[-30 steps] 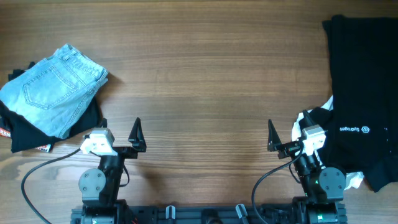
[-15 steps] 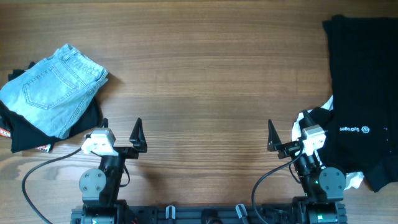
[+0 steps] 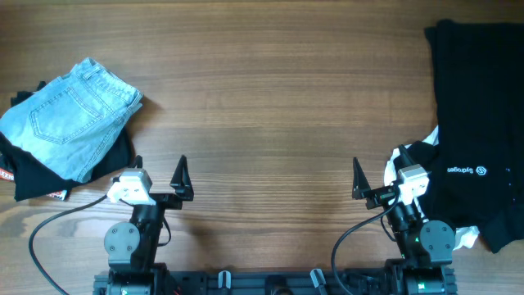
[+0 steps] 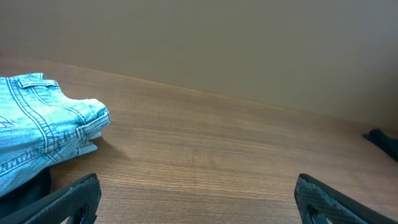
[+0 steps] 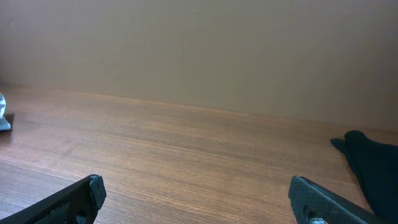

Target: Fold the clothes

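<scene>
1. Overhead view: the denim shorts (image 3: 70, 115) lie at the far left of the counter (image 3: 270, 98). They are already doubled over and rest on top of a black garment (image 3: 82, 172), which looks like the start of a finished stack.
2. A heap of black clothes (image 3: 475, 98) lies rumpled along the right edge, one piece showing a pale logo. It touches the right arm's base, probably so that arm can draw from it.
3. The left jaws are released, spread wide and grasping nothing. They hover well above the counter near its front edge, with the shorts ahead and to their left, apart from them.
4. The right jaws are likewise released and empty, just beside the black heap.
5. Bare wood between the two piles would likely serve as folding room for the next garment.
</scene>
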Robot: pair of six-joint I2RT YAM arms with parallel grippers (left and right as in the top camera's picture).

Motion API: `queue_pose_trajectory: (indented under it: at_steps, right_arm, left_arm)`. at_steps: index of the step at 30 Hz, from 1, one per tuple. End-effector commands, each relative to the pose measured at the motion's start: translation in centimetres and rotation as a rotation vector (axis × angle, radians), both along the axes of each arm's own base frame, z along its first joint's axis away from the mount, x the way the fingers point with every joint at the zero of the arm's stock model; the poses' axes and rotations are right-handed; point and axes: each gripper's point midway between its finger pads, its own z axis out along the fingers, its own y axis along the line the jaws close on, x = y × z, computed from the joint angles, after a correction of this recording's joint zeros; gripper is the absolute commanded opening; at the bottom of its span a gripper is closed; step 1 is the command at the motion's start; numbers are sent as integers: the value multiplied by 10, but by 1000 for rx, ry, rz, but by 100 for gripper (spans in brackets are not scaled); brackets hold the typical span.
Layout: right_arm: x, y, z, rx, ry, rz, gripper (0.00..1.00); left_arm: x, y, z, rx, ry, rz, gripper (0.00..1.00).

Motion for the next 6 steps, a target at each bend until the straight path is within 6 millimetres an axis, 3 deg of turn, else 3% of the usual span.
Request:
queue_pose_trajectory:
  at_steps: [1,6]
  right_arm:
    - [-1,2,3,-5,-15,8,100]
    - [-1,2,3,-5,-15,8,100]
  left_arm:
    - [-1,-4,-1,18,-7,-25,100]
    - [-1,-4,-1,18,-7,-25,100]
